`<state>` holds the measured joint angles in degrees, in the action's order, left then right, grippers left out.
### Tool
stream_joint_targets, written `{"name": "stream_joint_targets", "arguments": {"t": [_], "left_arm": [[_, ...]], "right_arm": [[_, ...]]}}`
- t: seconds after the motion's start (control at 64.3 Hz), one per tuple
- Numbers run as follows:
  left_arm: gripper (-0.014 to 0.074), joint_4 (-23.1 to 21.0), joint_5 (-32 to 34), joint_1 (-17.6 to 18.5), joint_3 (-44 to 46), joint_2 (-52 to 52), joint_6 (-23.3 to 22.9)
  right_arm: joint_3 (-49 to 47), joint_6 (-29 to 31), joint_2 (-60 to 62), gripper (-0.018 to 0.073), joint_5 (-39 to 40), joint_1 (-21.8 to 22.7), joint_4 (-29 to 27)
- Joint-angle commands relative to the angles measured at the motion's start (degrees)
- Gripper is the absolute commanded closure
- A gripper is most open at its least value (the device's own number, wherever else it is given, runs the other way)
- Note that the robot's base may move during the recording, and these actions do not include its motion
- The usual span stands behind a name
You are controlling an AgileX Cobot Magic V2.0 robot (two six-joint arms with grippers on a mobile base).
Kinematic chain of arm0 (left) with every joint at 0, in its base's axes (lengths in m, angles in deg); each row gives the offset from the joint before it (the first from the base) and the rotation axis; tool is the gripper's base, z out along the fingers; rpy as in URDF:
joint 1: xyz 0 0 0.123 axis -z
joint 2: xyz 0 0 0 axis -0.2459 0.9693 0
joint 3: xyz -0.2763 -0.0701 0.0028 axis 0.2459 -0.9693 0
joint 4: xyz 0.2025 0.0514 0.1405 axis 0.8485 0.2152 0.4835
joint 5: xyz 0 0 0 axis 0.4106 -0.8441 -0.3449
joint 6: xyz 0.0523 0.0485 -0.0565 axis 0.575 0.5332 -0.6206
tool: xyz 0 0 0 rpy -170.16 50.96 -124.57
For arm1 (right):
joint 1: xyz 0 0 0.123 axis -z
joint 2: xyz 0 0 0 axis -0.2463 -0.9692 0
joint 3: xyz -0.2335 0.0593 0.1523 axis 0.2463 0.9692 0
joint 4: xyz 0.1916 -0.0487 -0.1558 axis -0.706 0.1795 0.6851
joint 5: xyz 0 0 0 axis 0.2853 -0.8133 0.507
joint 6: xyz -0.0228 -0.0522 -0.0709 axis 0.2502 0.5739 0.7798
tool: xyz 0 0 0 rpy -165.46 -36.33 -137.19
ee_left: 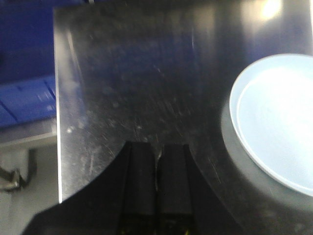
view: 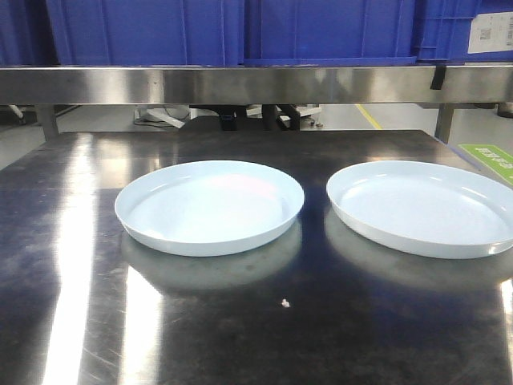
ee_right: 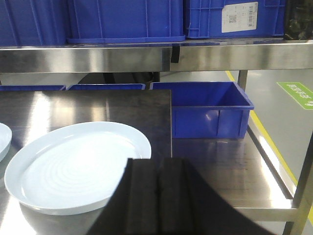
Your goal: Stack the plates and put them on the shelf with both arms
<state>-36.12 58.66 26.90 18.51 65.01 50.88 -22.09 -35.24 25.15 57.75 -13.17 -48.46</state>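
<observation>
Two plates: left plate and right plate lie flat, right way up, side by side on the worktop. They are near each other but apart, not stacked.
Shelf: the shelf runs behind and above the worktop's far edge. Blue crates sit on it across the whole visible width, so I can't tell if there is free room for plates.
Left hand: left hand has its fingers pressed together with nothing between them. It is over bare worktop near the left edge, with the left plate off to its right, apart.
Right hand: right hand has its fingers together and is empty. It is raised, at the near-right side of the right plate, clear of the rim.
Other: small pale speck on the worktop in front of the plates, touching neither.
Step in hand: probably the very start. Neither plate is gripped, stacking has not begun, and nothing of the task's is on the shelf.
Next move calls for: likely spreading one hand's fingers, pinching a plate by its low rim, lifting it and setting it centred on the other. Then both hands take opposite rims of the pair to carry it to the shelf.
Watch for: rims are shallow and glossy and the worktop is slick, so a plate may slide away instead of being gripped.
</observation>
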Motion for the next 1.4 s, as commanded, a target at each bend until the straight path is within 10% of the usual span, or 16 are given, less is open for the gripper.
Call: {"name": "stream_joint_targets", "arguments": {"t": [0.0,0.544,1.384], "left_arm": [[0.0516,-0.23,10.35,-0.04,-2.09,-6.13,-0.51],[0.0509,-6.21,19.64,-0.5,-16.17,-34.1,-0.62],[0.0516,-2.3,19.39,-0.83,-16.17,-34.82,-0.1]], "right_arm": [[0.08,0.3,1.08,0.0503,5.49,0.22,0.52],[0.08,0.3,1.08,0.0503,5.49,0.22,0.52],[-1.39,0.34,0.95,0.0503,2.0,0.16,0.01]]}}
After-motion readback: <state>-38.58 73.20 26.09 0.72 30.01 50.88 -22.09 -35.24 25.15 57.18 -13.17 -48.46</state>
